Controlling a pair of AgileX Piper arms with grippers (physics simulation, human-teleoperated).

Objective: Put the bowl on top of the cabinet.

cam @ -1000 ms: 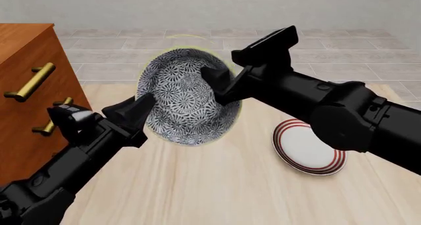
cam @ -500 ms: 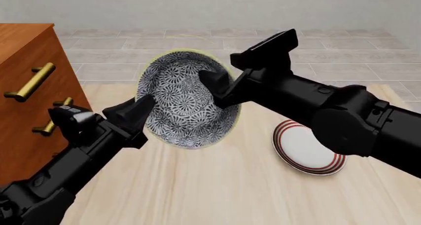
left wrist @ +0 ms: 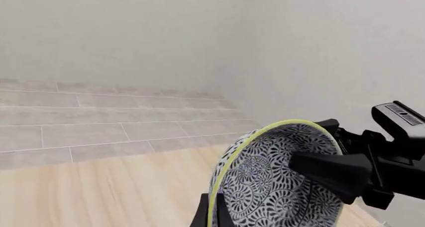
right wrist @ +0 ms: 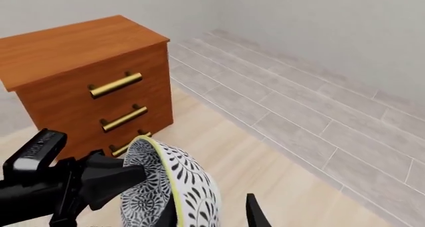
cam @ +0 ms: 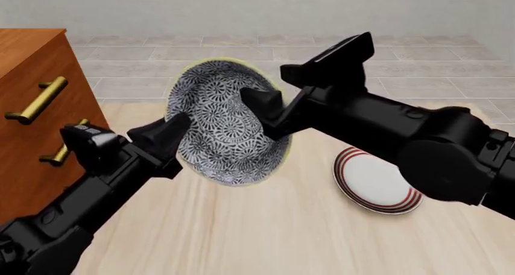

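You get even, bright, diffuse light in all three views, with no single lamp you can place. The table (cam: 266, 227) looks pale and washed, with no crisp cast shadows; only a faint darkening sits under the plate (cam: 377, 181) toward 6 o'clock. The arms read as flat black, so detail on the fingers (cam: 165, 133) is hard to make out. The bowl (cam: 221, 121) shows its pattern sharply, with no glare. The cabinet (cam: 36, 118) is lit on top and duller on its front, and its handles (right wrist: 116, 85) carry a soft sheen. You see no blur, noise or edge distortion; everything is in focus.
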